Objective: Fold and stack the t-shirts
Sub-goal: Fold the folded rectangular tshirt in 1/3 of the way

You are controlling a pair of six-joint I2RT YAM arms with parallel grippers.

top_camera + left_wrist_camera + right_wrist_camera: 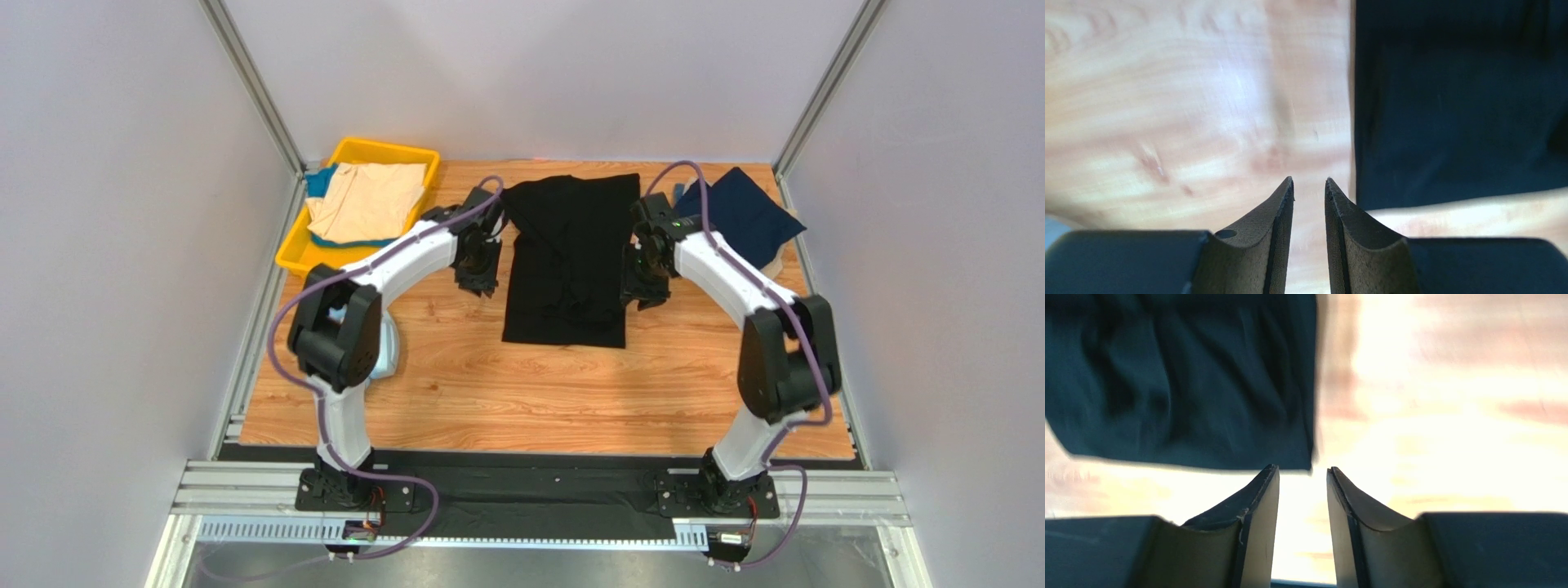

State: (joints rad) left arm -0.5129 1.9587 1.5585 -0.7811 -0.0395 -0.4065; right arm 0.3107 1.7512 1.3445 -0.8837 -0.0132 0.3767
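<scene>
1. Overhead: the large black cloth t-shirt (570, 257) lies folded narrow at the middle of the wooden table (429, 380); its loose creases may spring open.
2. Left wrist: the left gripper (1309, 180) is partly open and empty beside the shirt's edge; it could snag the hem.
3. Right wrist: the right gripper (1300, 470) is partly open and empty by a corner; same risk.

In the lower half of the top view, the wooden surface (540, 392) lies bare from the bottom hem of the black t-shirt (570, 263) down to the near edge. The left pincer (478, 272) hangs over bare wood just beside the shirt's left edge. The right pincer (644, 288) hangs just beside its right edge. Each has its jaws parted with nothing between.

At upper left, the yellow tray (386, 148) holding the beige shirt (366, 202) fills the corner. At upper right, the navy shirt (742, 214) covers that corner. A pale blue object (390, 355) sits against the left arm (337, 325), at centre left.
</scene>
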